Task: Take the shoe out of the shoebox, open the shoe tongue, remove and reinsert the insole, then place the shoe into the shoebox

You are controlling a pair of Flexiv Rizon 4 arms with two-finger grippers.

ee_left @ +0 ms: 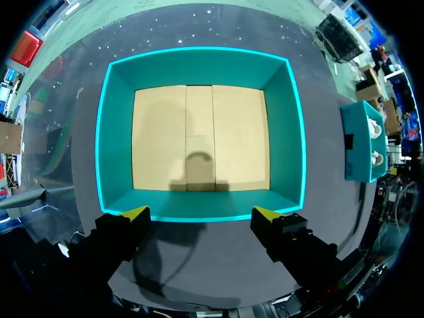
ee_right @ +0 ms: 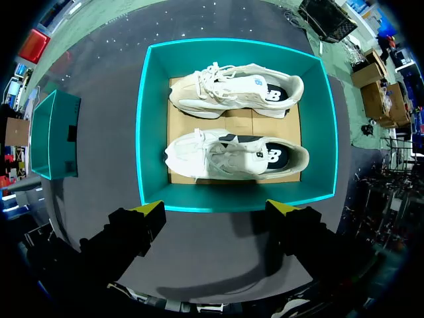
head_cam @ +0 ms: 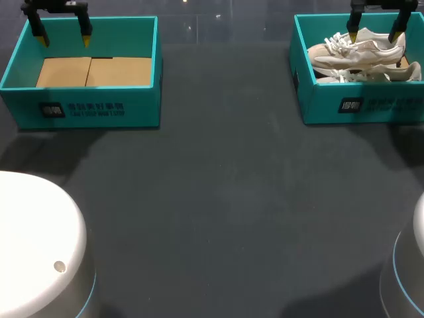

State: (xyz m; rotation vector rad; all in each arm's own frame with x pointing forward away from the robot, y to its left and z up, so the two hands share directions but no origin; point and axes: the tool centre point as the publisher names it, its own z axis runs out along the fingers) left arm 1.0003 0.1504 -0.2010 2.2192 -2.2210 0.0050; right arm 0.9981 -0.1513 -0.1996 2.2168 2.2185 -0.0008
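Note:
Two white shoes lie side by side in the teal shoebox (head_cam: 361,106) at the table's back right: one (head_cam: 358,52) toward the far wall, the other (head_cam: 377,74) nearer the front wall. In the right wrist view the same pair, one shoe (ee_right: 235,89) and the other (ee_right: 237,157), rests on the box's (ee_right: 151,126) cardboard floor. My right gripper (head_cam: 377,28) (ee_right: 217,211) hangs open above that box, touching nothing. Over the near part of a second teal box (head_cam: 93,109) (ee_left: 112,139) at the back left, my left gripper (head_cam: 63,33) (ee_left: 201,215) is open and holds nothing.
The left box holds only a bare cardboard floor (head_cam: 93,71). Dark table surface (head_cam: 218,199) stretches between and in front of the two boxes. The white bases of my arms (head_cam: 33,245) fill the near corners.

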